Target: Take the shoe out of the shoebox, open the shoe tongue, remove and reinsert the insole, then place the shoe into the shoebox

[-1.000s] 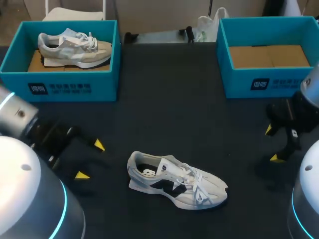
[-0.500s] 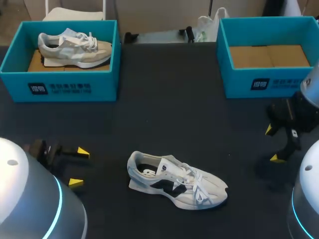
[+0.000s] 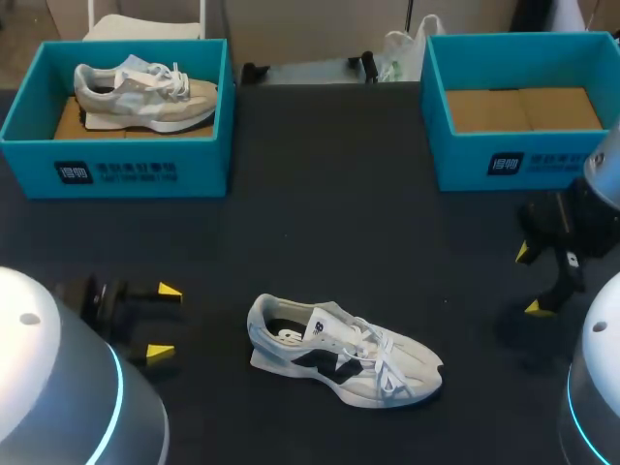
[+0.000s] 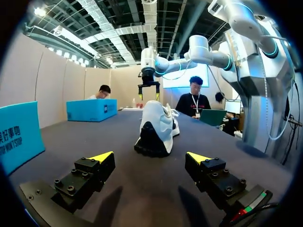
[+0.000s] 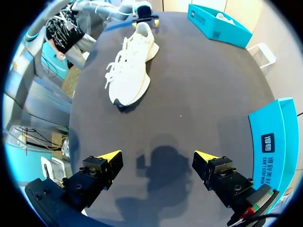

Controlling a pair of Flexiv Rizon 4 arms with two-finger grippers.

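A white shoe with black patches (image 3: 344, 358) stands on its sole on the dark table, heel toward my left arm, tongue and laces loose. My left gripper (image 3: 165, 321) hovers open a short way from the heel. In the left wrist view the shoe (image 4: 156, 127) stands ahead of the open left gripper (image 4: 149, 156), nothing between its fingers. My right gripper (image 3: 529, 281) hangs open at the table's right, well clear of the toe. From the right wrist, the shoe (image 5: 132, 64) lies far ahead of that gripper (image 5: 157, 155). The right shoebox (image 3: 513, 163) is empty.
A second teal shoebox (image 3: 116, 171) at the back left holds a beige shoe (image 3: 145, 92). In the right wrist view the empty box's wall (image 5: 277, 142) stands close beside the gripper.
My left arm has drawn back toward the left edge and its gripper has turned to face the shoe's heel. The shoe and the right arm have not moved.
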